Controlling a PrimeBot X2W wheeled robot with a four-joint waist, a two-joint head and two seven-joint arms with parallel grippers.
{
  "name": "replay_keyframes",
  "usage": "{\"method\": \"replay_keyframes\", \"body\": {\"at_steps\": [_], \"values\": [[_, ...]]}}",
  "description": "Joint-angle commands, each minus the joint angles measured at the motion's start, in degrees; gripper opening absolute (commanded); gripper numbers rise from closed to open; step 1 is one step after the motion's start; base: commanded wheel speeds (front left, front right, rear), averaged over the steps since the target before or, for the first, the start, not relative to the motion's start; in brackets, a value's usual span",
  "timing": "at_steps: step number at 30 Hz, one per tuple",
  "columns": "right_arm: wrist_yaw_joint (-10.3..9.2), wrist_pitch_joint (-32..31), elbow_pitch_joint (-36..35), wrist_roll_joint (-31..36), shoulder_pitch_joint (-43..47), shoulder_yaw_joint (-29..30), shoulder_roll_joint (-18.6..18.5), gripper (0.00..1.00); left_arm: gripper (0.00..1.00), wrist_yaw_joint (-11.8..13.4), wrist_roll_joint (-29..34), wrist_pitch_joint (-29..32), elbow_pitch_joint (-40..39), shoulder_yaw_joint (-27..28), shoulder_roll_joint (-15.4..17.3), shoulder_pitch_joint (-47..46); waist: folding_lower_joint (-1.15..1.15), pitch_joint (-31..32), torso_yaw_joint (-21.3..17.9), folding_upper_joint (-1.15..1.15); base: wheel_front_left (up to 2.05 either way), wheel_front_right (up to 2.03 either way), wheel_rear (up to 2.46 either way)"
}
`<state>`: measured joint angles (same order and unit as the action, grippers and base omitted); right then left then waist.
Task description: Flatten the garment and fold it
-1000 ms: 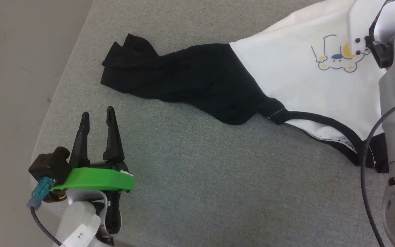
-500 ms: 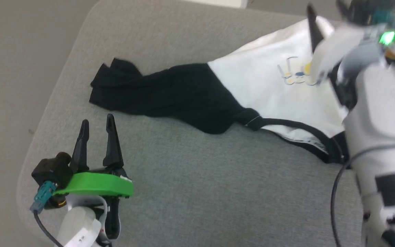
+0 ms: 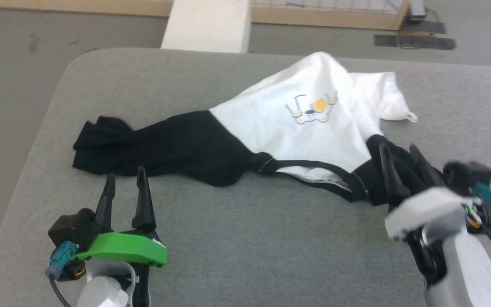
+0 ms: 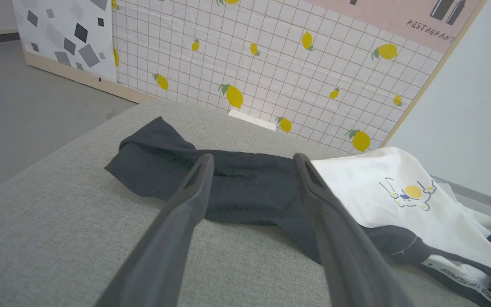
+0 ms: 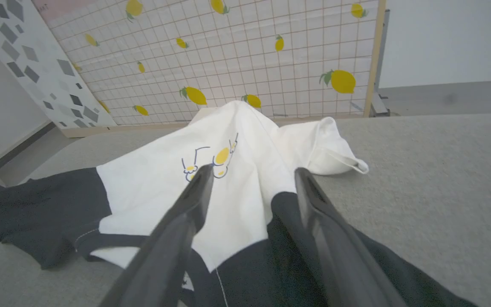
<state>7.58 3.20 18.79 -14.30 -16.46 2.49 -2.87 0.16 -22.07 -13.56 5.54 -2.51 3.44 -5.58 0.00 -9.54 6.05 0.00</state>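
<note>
Right end effector (image 3: 398, 149), blurred, hides part of the garment (image 3: 313, 132).

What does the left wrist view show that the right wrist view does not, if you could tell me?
Left wrist view, unlike the right: the left gripper, open and pointing at the garment, and the word RESTAURANT on the wall. Right wrist view, unlike the left: the right gripper, open, its fingers over black cloth beside the white front. Both: the long black sleeve, the yellow print, the lemon-patterned wall and the grey padded table.
</note>
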Motion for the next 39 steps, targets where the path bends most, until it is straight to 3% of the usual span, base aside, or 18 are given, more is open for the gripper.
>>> {"method": "replay_keyframes", "body": {"at_steps": [1, 5, 10, 16, 19, 26, 32, 33, 34, 35, 36, 39], "values": [[-0.09, -0.29, -2.3, -1.0, 2.37, 0.29, -0.02, 1.0, 1.0, 0.26, 0.74, 0.42, -0.06, -0.18, 0.28, 0.96, 0.0, 1.74, -2.99, 0.0, 0.0, 0.0, 0.0], [-0.09, -1.64, -7.32, -2.81, 7.88, 1.51, -0.02, 1.0, 1.0, -0.21, 0.69, 2.1, 0.87, -1.3, 0.5, 0.66, 0.0, 1.76, -4.38, 0.0, 0.0, 0.0, 0.0], [-0.09, -3.27, -11.64, -3.52, 11.4, 2.81, -0.01, 1.0, 1.0, -2.06, 3.07, 11.18, 4.31, -5.9, 3.11, -3.5, 0.0, 1.44, -5.42, 0.0, 0.0, 0.0, 0.0], [-0.09, -4.06, -14.09, -4.01, 11.89, 3.66, -0.01, 1.0, 1.0, -5.02, 4.19, 34.18, 10.94, -12.85, 6.43, -12.21, 0.0, 0.59, -6.46, 0.0, 0.0, 0.0, 0.0], [-0.09, -4.04, -14.62, -4.15, 11.2, 3.86, -0.01, 1.0, 1.0, -5.78, 5.07, 41.46, 12.43, -15.46, 7.71, -16.01, 0.0, -0.74, -7.13, 0.0, 0.0, 0.0, 0.0], [-0.09, -3.81, -14.84, -4.55, 10.33, 3.99, -0.01, 1.0, 1.0, -6.12, 6.01, 45.09, 16.42, -16.9, 9.26, -20.22, 0.0, -3.61, -8.59, 0.0, 0.0, 0.0, 0.0], [-0.09, -3.58, -14.67, -4.8, 10.43, 4.7, -0.01, 1.0, 1.0, -6.25, 4.65, 42.57, 18.71, -16.5, 8.79, -20.39, 0.0, -4.97, -8.7, 0.0, 0.0, 0.0, 0.0], [-0.09, -3.65, -14.65, -4.81, 10.46, 4.77, -0.01, 1.0, 0.92, -6.31, 4.55, 42.01, 19.09, -16.66, 8.68, -20.36, 0.0, -5.16, -8.58, 0.0, 0.0, 0.0, 0.0], [-0.09, -3.67, -14.69, -4.81, 10.43, 4.83, -0.01, 1.0, 0.47, -6.34, 4.44, 41.52, 19.35, -16.72, 8.54, -20.41, 0.0, -5.36, -8.44, 0.0, 0.0, 0.0, 0.0], [-0.09, -3.66, -14.72, -4.79, 10.31, 4.89, -0.01, 1.0, 0.18, -6.36, 4.2, 40.73, 19.67, -16.65, 8.29, -20.48, 0.0, -5.52, -8.28, 0.0, 0.0, 0.0, 0.0], [-0.09, -3.66, -14.75, -4.72, 10.18, 4.85, -0.01, 1.0, 0.0, -6.35, 3.94, 40.47, 20.15, -16.55, 8.13, -20.45, 0.0, -5.59, -8.16, 0.0, 0.0, 0.0, 0.0], [-0.09, -4.25, -15.11, -3.32, 9.93, 3.75, -0.01, 1.0, 0.0, -6.1, 2.78, 38.92, 20.89, -15.7, 7.59, -20.32, 0.0, -5.64, -7.78, 0.0, 0.0, 0.0, 0.0]]}}
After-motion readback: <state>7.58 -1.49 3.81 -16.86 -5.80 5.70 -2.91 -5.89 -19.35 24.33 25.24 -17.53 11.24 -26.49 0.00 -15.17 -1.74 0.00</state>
